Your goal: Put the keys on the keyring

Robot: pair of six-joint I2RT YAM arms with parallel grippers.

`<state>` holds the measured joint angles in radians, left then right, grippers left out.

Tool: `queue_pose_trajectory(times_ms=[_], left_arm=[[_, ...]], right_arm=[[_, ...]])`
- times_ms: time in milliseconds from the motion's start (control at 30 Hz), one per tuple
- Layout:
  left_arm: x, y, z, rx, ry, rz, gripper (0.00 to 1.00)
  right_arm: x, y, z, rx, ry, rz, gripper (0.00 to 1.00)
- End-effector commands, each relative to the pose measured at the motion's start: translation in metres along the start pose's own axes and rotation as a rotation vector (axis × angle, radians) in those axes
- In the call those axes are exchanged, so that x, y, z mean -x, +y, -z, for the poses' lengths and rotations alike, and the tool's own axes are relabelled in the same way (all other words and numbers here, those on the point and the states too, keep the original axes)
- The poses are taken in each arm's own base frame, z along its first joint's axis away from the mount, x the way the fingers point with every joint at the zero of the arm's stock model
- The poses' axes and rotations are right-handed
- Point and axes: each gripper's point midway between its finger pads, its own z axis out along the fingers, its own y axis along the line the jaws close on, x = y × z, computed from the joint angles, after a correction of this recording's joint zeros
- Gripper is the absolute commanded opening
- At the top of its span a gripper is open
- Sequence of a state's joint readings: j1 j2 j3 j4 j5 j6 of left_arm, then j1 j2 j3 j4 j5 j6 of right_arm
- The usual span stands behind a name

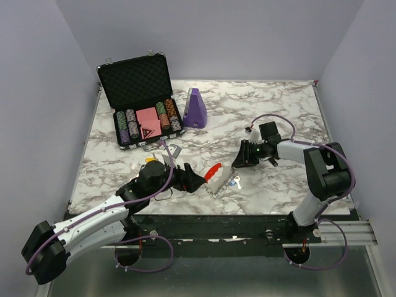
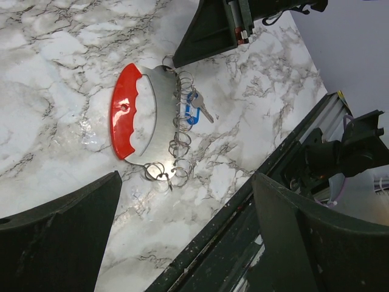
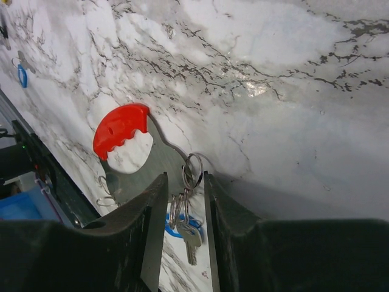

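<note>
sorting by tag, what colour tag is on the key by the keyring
Blue; the key shows best from the left wrist.

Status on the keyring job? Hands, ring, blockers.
Left hand open, next to the keyring. Right hand straddles its metal rings; grip unclear. One blue-tagged key lies by those rings. Chip case sits well back.

Open black case [image 1: 135,77] with poker chips [image 1: 127,127] sits at the marble bench's [image 1: 278,111] far-left corner. Purple wedge-shaped block [image 1: 196,108] stands just right of it.
</note>
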<state>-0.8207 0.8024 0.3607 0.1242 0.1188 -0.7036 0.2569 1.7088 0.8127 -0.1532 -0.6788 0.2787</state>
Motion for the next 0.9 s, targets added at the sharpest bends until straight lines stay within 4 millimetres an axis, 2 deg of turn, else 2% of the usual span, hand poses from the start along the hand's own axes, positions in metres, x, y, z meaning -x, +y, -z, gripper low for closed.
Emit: queue_pose_trajectory(times_ms=[0,300,467,567,700,867], left_arm=[[-0.002,0.004,0.002,0.019,-0.007,-0.006,0.96],[0.000,0.002,0.002,0.015,-0.010,-0.009,0.96],[0.004,-0.002,0.004,-0.010,-0.028,-0.028,0.97],[0.009,-0.013,0.007,-0.079,-0.055,-0.074,0.96],[0.025,-0.033,0.016,-0.179,-0.125,-0.187,0.95],[0.050,-0.059,0.033,-0.296,-0.270,-0.401,0.90]], right_arm=[[0.001,-0.002,-0.007,0.001,0.007,-0.015,0.37],[0.010,-0.006,-0.010,-0.017,-0.029,-0.007,0.10],[0.021,0.003,-0.005,0.006,-0.058,0.051,0.03],[0.028,0.019,0.004,0.061,-0.085,0.133,0.01],[0.038,0.055,0.025,0.191,-0.130,0.319,0.01],[0.035,0.101,0.056,0.366,-0.162,0.630,0.01]])
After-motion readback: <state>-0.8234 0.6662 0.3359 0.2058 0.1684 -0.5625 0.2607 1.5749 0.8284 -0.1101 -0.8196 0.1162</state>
